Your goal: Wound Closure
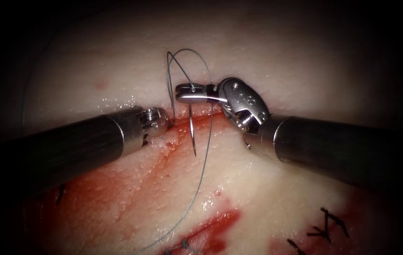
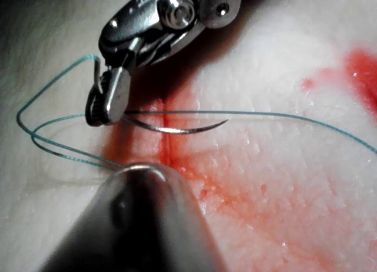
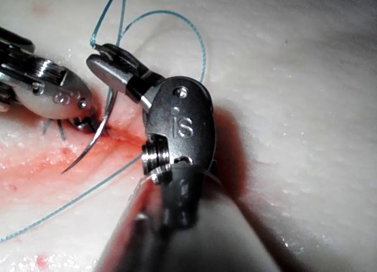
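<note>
My right tool (image 1: 178, 93) is shut on the curved needle (image 1: 192, 132) near its thread end. The needle hangs free of the tissue (image 1: 267, 198), its tip just past the cut (image 1: 203, 119) on the near side. Blue-grey thread (image 1: 206, 151) loops up from the needle's end, then trails down across the tissue. A second strand drops to the tip of my left tool (image 1: 165, 121), which sits on the left edge of the cut. In the left wrist view the needle (image 2: 177, 129) arcs across the cut below the right tool (image 2: 97, 114). The right wrist view has the needle (image 3: 88, 143) beside the left tool (image 3: 85, 123).
Red fluid (image 1: 163, 156) stains the tissue along the cut and below it. Dark stitches (image 1: 326, 226) sit at the lower right, and a second reddened cut with blue stitches (image 1: 196, 238) lies near the bottom edge. Both shafts lie low across the tissue.
</note>
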{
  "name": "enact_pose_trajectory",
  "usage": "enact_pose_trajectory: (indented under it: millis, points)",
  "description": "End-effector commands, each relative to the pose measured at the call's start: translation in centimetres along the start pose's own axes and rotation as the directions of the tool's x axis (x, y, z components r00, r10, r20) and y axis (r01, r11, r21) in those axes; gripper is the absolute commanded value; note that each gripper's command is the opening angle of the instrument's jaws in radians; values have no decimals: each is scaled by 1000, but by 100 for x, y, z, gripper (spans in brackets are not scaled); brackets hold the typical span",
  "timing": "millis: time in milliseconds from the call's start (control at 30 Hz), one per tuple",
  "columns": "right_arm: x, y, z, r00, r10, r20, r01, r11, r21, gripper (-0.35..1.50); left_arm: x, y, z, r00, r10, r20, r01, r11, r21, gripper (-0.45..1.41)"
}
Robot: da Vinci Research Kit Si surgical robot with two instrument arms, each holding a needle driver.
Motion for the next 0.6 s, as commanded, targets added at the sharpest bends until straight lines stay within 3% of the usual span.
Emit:
enact_pose_trajectory:
  millis: [33,267,400,533,600]
  points:
    - [-11,9,11,1000,-24,-9,24,1000,-3,-35,6,-5,2,1000,0,-4,0,1000,3,14]
    - [-33,20,24,987,-161,-4,161,987,-3,-35,8,10,3,1000,6,-16,-7,998,-59,37]
    - [-52,24,30,981,-194,14,194,981,1,-35,7,12,3,1000,9,-15,-10,998,-67,64]
    - [-68,23,37,974,-225,27,224,974,30,-35,7,10,2,1000,10,-18,-12,997,-71,115]
    - [-69,22,37,973,-229,29,228,973,42,-35,7,10,2,1000,12,-16,-13,997,-74,116]
